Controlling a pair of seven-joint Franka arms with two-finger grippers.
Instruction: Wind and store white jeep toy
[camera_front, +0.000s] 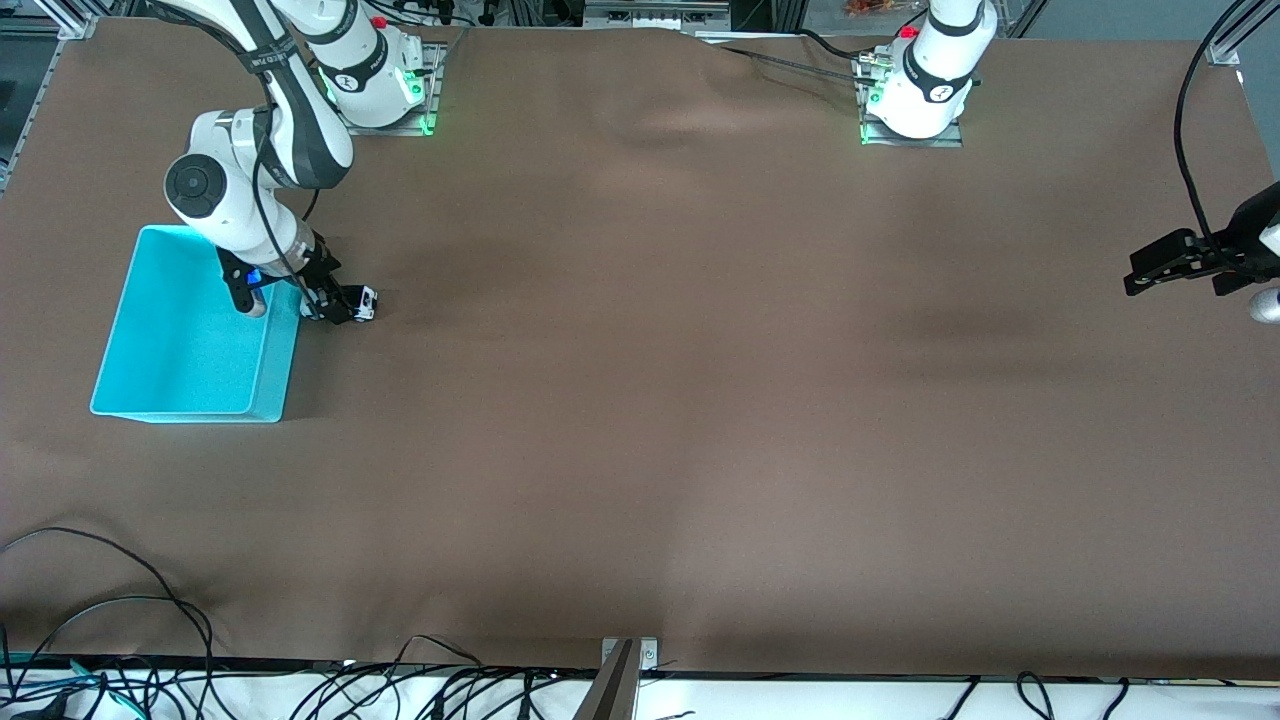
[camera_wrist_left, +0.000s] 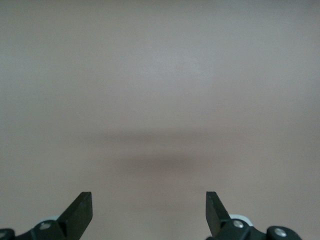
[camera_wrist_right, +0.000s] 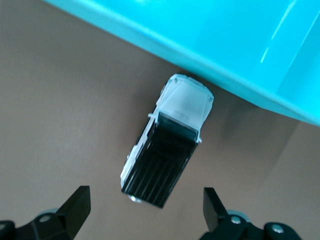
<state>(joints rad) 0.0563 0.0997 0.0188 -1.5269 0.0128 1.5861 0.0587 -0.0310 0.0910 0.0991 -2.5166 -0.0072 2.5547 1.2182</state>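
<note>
- A tangle of black cables (camera_front: 110, 640) lies along the table (camera_front: 700, 400) edge nearest the front camera, with a grey metal bracket (camera_front: 622, 680) at the middle of that edge.
- The table is covered in plain brown cloth, bare across its middle.
- A cyan bin (camera_front: 150, 400) sits on the table toward the right arm's end, its open top facing up.
- The white jeep toy (camera_front: 362, 304) stands on the table just beside the bin's long wall, at the bin's end farther from the front camera. In the right wrist view the toy (camera_wrist_right: 167, 142) shows a white hood and a black ribbed roof, and its hood end lies close against the bin wall (camera_wrist_right: 240, 60).
- The right pincer (camera_front: 335, 305) hangs low over the toy with its jaws spread wide, one finger (camera_wrist_right: 75, 207) on each side of the toy, gripping nothing.
- The left pincer (camera_front: 1165, 262) waits in the air over the left arm's end of the table, jaws wide apart and empty; its fingers (camera_wrist_left: 80, 212) frame only bare cloth.
</note>
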